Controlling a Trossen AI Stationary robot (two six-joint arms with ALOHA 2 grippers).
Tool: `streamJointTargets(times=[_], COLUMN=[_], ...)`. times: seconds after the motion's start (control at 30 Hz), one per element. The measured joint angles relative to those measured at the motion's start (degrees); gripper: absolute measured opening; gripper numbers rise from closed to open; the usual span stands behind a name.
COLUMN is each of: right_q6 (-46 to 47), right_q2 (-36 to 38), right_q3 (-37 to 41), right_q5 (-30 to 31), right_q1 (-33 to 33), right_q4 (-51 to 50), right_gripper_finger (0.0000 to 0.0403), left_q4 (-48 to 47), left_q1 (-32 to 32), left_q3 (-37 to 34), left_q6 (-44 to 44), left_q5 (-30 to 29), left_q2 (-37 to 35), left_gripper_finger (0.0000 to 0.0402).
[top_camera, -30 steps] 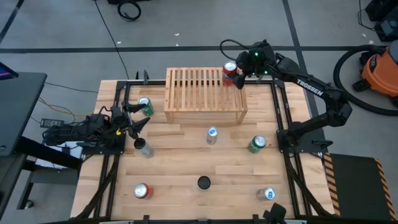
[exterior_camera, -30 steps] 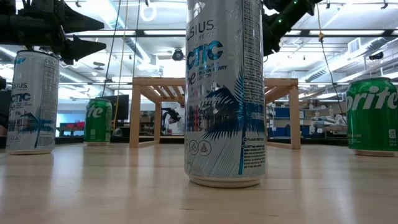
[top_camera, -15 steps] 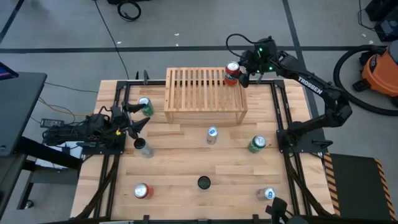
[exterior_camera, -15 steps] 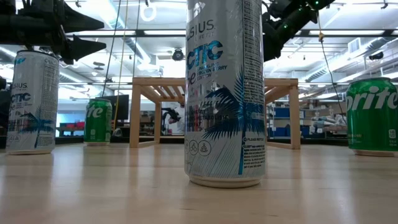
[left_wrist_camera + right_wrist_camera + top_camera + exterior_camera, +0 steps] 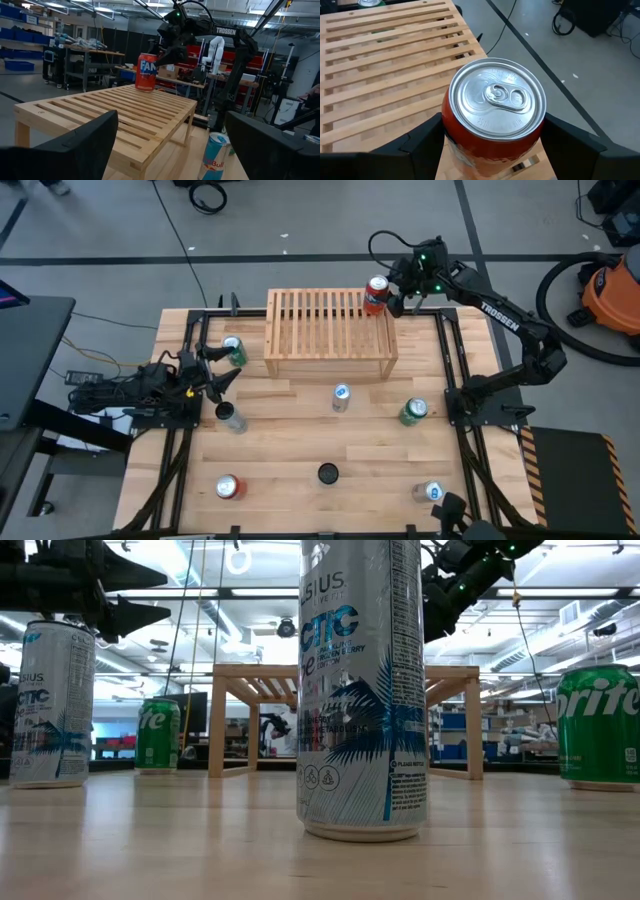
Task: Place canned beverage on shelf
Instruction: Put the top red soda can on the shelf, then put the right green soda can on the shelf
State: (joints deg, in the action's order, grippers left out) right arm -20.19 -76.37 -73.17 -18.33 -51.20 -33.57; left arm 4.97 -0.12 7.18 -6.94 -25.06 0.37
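Observation:
A red canned beverage [image 5: 376, 293] stands upright at the far right corner of the light-wood slatted shelf [image 5: 320, 330]. It also shows in the left wrist view [image 5: 146, 72] and in the right wrist view [image 5: 492, 107]. My right gripper [image 5: 386, 298] is shut on it. Whether the can's base rests on the slats or hangs just above them, I cannot tell. My left gripper [image 5: 215, 375] waits open and empty at the table's left, beside a green can [image 5: 233, 350]. My right gripper pinches the red can's side wall [image 5: 446, 131] between its two fingers, one finger [image 5: 420, 147] on each side, below the rim. The fingers come slanting down from the table's right. The can stays upright over the shelf's far right corner.
Loose cans stand on the table in front of the shelf: a blue-white one [image 5: 341, 396], a green one [image 5: 413, 412], a slim one [image 5: 230, 417], a red one [image 5: 228, 487], a blue one [image 5: 430, 492]. A silver can with a dark top stands near the front.
My right gripper has gone a little toward the table's far right corner along the shelf top. The red can has gone with it and has stayed upright.

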Motion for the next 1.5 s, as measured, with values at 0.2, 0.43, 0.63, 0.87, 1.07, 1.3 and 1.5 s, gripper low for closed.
streamJointTargets(times=[0.2, 0.43, 0.63, 0.87, 1.07, 1.3, 1.5], right_q6=[-0.36, -0.43, -0.56, -0.56, -0.36, 7.66, 13.18], right_q2=[0.00, -0.41, -0.20, 1.70, 5.43, 11.19, 16.30], right_q3=[0.04, 0.36, 0.31, 0.28, 0.22, 0.20, 0.20], right_q5=[-0.48, -0.63, -0.67, -0.85, -0.83, -0.84, -0.83], right_q1=[-0.07, -0.11, -0.11, -0.11, -0.11, 0.41, 3.13], right_q4=[-0.28, -1.82, -2.64, -2.66, -2.97, -5.94, -13.36], right_gripper_finger=[0.0328, 0.0356, 0.0366, 0.0372, 0.0373, 0.0373, 0.0373], left_q4=[0.81, 1.07, 1.07, 1.05, 1.05, 1.12, 1.18], left_q1=[0.00, 0.00, 0.00, 0.00, 0.00, 0.00, 0.00], left_q3=[0.00, 0.00, 0.00, 0.00, 0.00, 0.00, 0.00], left_q6=[0.00, 0.07, 0.10, 0.08, 0.11, 0.22, 0.24], left_q5=[0.00, 0.00, 0.00, 0.00, -0.02, 0.00, 0.00], left_q2=[-0.01, -0.01, -0.01, 0.00, -0.01, -0.01, 0.00], left_gripper_finger=[0.0369, 0.0369, 0.0369, 0.0369, 0.0369, 0.0369, 0.0369])
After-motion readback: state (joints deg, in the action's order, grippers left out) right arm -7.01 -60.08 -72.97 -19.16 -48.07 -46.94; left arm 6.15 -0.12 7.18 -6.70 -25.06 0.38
